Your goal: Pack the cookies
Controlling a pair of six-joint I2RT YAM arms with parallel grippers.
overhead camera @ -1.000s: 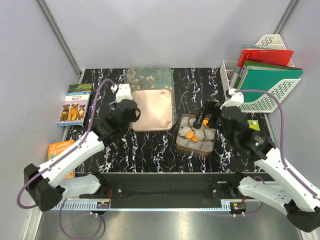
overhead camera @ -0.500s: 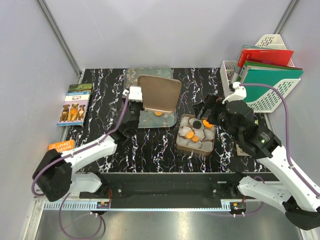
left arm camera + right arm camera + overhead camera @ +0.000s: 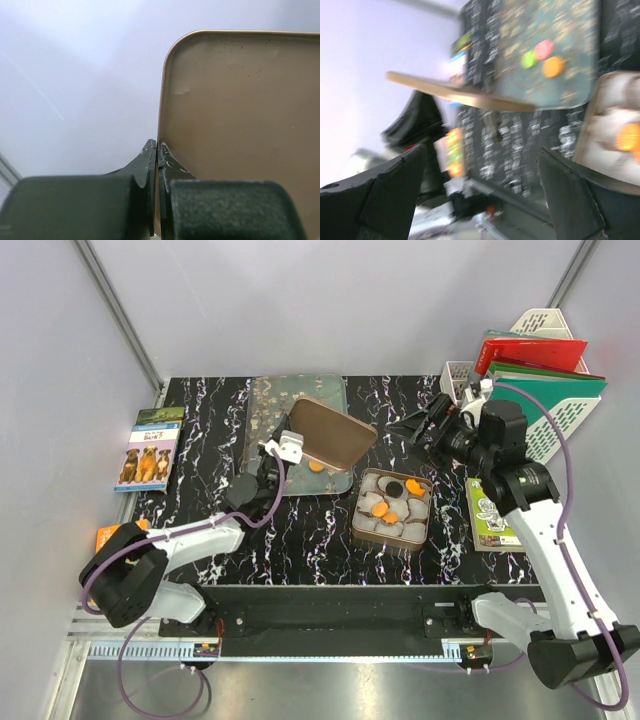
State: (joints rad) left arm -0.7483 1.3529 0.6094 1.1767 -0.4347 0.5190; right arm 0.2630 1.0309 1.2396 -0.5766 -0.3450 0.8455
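Left gripper [image 3: 157, 150] jaws pinch tin lid [image 3: 335, 430] rim; we'd hold it tilted clear so right gripper [image 3: 412, 430], jaws spread, reaches uncovered cookies [image 3: 542, 57].

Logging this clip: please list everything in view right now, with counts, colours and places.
tray: one, speckled grey-green, rear of table
tin: one, brown, pale wrappers inside, centre
cookies: three, green, pink, orange, on tray; roughly three orange, one dark in tin
lid: one, rose-gold, tilted over tray
books: three, left edge
file rack: one, white, holding red and green folders, far right
leaflet: one, green, right of tin
left gripper: shut on lid
right gripper: open, empty
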